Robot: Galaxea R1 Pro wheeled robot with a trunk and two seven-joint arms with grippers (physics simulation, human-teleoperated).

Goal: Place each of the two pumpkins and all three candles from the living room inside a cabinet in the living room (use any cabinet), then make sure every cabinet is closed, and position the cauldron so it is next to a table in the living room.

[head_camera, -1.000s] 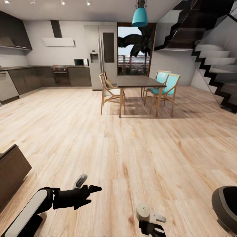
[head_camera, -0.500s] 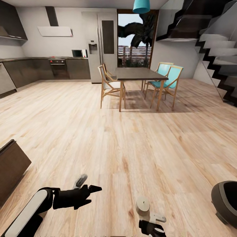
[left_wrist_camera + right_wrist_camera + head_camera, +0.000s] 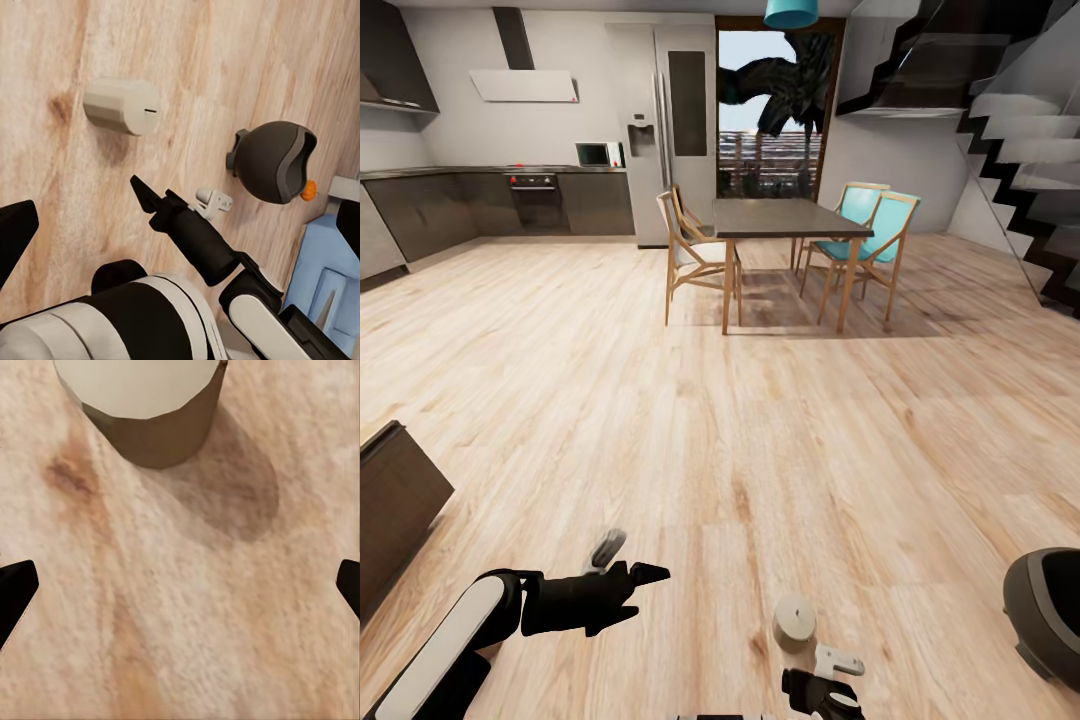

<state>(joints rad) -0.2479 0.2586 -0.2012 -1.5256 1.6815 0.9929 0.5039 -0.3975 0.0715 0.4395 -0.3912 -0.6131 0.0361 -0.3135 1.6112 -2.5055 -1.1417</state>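
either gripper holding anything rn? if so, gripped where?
Nothing is held. The right gripper is open above bare wood floor, and the short pale grey-white candle stands just ahead of it, untouched. The left gripper is open and empty.

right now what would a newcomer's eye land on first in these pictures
Probably the pale stubby candle standing alone on the wood floor, just ahead of the right claw, whose fingers sit wide apart in the right wrist view. Next, the dark round cauldron at the head view's right edge, with something small and orange beside it in the left wrist view. Farther back stands a dining table with teal chairs.
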